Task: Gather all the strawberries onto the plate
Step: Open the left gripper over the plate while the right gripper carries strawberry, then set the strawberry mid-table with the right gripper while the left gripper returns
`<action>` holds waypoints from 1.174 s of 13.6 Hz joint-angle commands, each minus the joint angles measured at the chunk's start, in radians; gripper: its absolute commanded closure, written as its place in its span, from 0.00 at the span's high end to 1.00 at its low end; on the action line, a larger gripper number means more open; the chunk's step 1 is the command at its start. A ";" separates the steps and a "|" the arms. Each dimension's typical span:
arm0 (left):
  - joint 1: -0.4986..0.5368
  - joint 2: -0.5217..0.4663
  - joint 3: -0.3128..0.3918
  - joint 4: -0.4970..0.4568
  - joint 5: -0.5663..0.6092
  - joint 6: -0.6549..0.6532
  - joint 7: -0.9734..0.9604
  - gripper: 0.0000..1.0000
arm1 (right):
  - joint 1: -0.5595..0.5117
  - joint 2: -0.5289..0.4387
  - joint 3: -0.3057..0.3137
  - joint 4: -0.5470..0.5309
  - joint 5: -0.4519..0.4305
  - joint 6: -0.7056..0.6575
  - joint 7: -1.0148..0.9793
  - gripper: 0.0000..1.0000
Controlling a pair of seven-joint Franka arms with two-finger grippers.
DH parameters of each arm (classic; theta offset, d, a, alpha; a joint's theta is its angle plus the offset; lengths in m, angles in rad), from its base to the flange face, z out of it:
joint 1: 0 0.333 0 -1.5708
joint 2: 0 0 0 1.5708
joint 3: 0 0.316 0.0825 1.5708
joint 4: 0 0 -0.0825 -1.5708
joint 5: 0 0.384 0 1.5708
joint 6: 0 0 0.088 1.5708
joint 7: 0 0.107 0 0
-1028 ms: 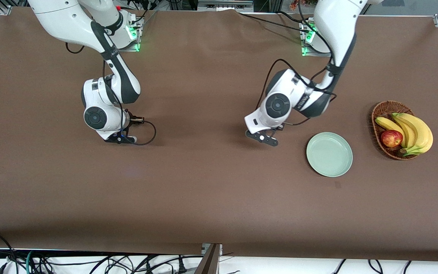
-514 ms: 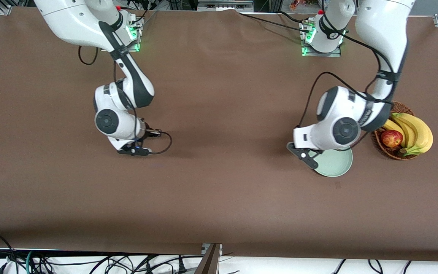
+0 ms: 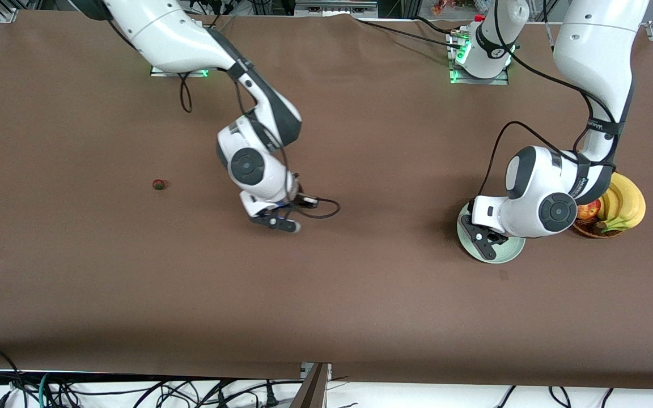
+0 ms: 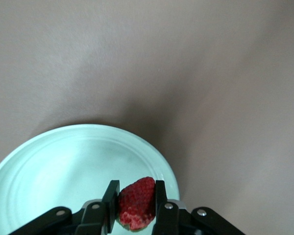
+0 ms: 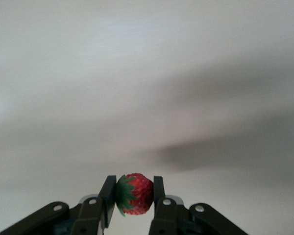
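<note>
Front view: left tool (image 3: 488,245) grips a strawberry (image 4: 136,203) over the plate (image 3: 502,253); right tool (image 3: 274,221) grips another (image 5: 134,194).

R hand (image 5: 133,195) clamped on a strawberry (image 5: 134,194), one black finger (image 5: 108,196) each side. Berry red w/ green leafy top turned toward one finger. Held up over bare, blurred surface (image 5: 147,88); dark shadow band below it.

A matt brown cloth covers the worktop (image 3: 360,294). The mint plate (image 4: 63,166) looks smooth and faintly glossy. Each hand's strawberry (image 4: 135,203) has a seeded, bumpy skin. The basket (image 3: 587,229) is woven wicker.
</note>
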 commanded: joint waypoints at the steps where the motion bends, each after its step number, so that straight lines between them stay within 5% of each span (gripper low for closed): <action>1: 0.035 0.019 -0.014 -0.020 0.017 0.033 0.071 0.14 | 0.066 0.098 0.000 0.086 0.003 0.148 0.100 0.13; 4: 0.044 0.023 -0.014 -0.072 0.017 0.097 0.072 0.20 | 0.112 0.138 0.001 0.092 0.005 0.279 0.136 0.13; 5: 0.043 0.023 -0.014 -0.072 0.017 0.097 0.074 0.36 | 0.136 0.156 0.000 0.110 0.006 0.308 0.148 0.13; 6: 0.044 0.019 -0.014 -0.072 0.017 0.093 0.074 0.99 | 0.159 0.177 0.000 0.132 0.006 0.322 0.174 0.13; 8: 0.052 -0.007 -0.014 -0.069 0.016 0.062 0.124 1.00 | 0.192 0.223 0.000 0.181 0.005 0.359 0.225 0.14; 10: 0.064 -0.035 -0.016 -0.060 0.016 0.010 0.128 1.00 | 0.213 0.253 0.000 0.198 0.005 0.429 0.245 0.25; 11: 0.064 -0.047 -0.016 -0.058 0.014 0.001 0.126 1.00 | 0.221 0.257 0.000 0.196 0.005 0.459 0.263 0.49; 12: 0.064 -0.060 -0.017 -0.058 0.014 -0.013 0.119 1.00 | 0.225 0.256 0.000 0.196 -0.001 0.460 0.284 0.99; 16: 0.056 -0.086 -0.027 -0.055 -0.003 -0.062 0.063 1.00 | 0.171 0.183 0.000 0.192 -0.015 0.383 0.269 1.00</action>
